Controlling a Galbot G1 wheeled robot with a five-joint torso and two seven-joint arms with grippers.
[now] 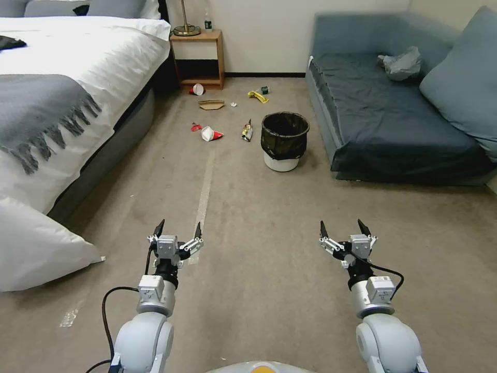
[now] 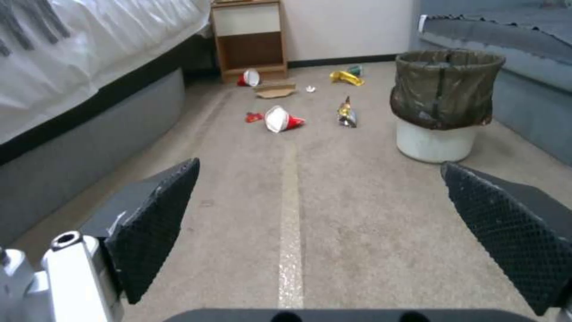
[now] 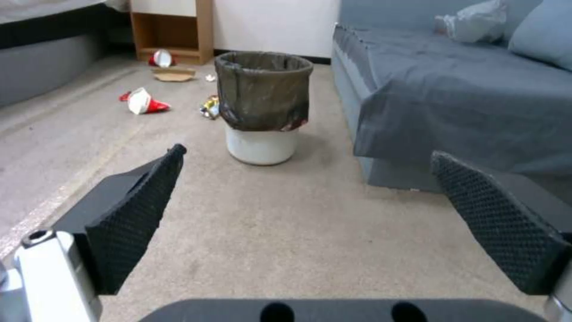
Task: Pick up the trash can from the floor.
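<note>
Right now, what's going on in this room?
Nothing is held. The bin stands upright on the carpet beside the sofa, ahead of the robot and out of reach. The left pincer and right pincer hang open and empty above the carpet. Cups and wrappers lie left of the bin.

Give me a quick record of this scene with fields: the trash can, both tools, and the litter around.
trash can: upright on the floor, beside the sofa, black bag over rim
left tool: open, above bare carpet, far short of the can
right tool: open, likewise apart from the can
litter: red cup, wrapper, cardboard lying towards the nightstand
bed: along the robot's left
</note>
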